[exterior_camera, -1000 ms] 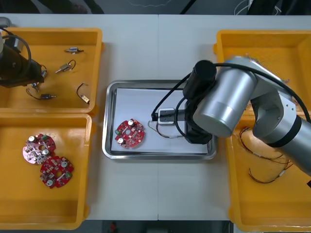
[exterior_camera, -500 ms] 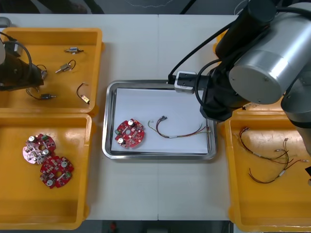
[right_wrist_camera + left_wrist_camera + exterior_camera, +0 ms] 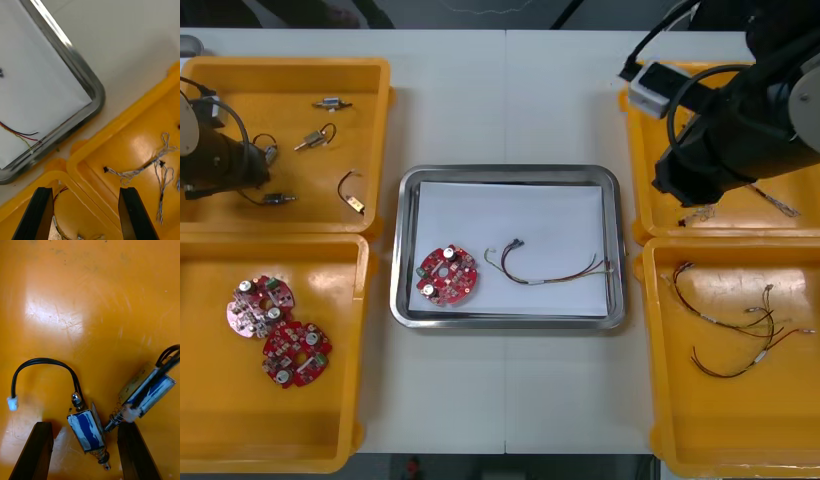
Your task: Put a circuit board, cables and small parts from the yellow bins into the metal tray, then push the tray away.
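The metal tray [image 3: 406, 200], white inside, holds a round red circuit board [image 3: 447, 275] and a red and yellow cable [image 3: 550, 270]. My right arm [image 3: 725, 130] hangs over the upper right yellow bin [image 3: 638, 95]. In its wrist view the right gripper [image 3: 87, 213] is open above the bin walls, near the tray's corner [image 3: 93, 86], with blue and white cables [image 3: 150, 167] beyond one finger. My left arm [image 3: 220, 160] is over the upper left bin [image 3: 375, 80]. The left gripper [image 3: 86, 452] is open, straddling a small metal part [image 3: 88, 431] with blue tape.
A second taped part [image 3: 150, 390] and a black cable [image 3: 41, 363] lie by the left fingers. More small metal parts [image 3: 315, 138] are scattered in the upper left bin. Two circuit boards [image 3: 280, 330] lie in the lower left bin, thin cables [image 3: 725, 320] in the lower right bin.
My right arm has lifted out of the tray and swung back to the upper right bin, leaving the red and yellow cable in the tray. The left arm has barely moved.
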You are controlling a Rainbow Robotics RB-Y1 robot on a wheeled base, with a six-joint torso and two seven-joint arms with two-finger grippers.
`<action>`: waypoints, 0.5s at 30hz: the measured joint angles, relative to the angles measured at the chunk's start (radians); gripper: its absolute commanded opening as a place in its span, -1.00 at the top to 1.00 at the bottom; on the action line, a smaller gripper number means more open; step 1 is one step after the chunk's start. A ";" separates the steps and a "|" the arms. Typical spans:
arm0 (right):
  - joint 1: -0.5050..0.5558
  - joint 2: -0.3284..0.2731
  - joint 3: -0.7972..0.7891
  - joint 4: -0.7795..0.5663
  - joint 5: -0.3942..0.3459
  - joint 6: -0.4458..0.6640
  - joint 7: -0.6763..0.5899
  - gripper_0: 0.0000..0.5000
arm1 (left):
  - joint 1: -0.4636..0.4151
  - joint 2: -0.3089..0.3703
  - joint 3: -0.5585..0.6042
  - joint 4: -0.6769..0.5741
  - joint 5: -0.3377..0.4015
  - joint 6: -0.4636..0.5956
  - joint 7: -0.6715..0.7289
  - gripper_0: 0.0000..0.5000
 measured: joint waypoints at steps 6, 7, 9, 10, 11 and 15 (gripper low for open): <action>0.029 -0.080 -0.045 0.011 -0.001 0.000 -0.008 -1.00 | 0.000 0.001 -0.002 0.001 0.000 -0.005 0.000 1.00; 0.035 -0.093 -0.051 0.017 -0.001 0.000 -0.008 -1.00 | 0.000 0.001 -0.002 0.001 0.000 -0.006 0.000 1.00; 0.047 -0.119 -0.066 0.034 -0.007 0.000 -0.007 -1.00 | 0.000 0.001 -0.002 0.001 0.000 -0.006 0.000 1.00; 0.053 -0.131 -0.076 0.045 -0.014 0.000 -0.007 -1.00 | 0.000 0.001 -0.002 0.001 0.000 -0.006 0.000 1.00; 0.060 -0.144 -0.087 0.057 -0.022 0.000 -0.007 -1.00 | 0.000 0.001 -0.002 0.001 0.000 -0.007 0.000 1.00; 0.094 -0.193 -0.152 0.107 -0.055 0.000 -0.007 -1.00 | 0.000 0.002 -0.002 0.001 0.000 -0.007 0.000 1.00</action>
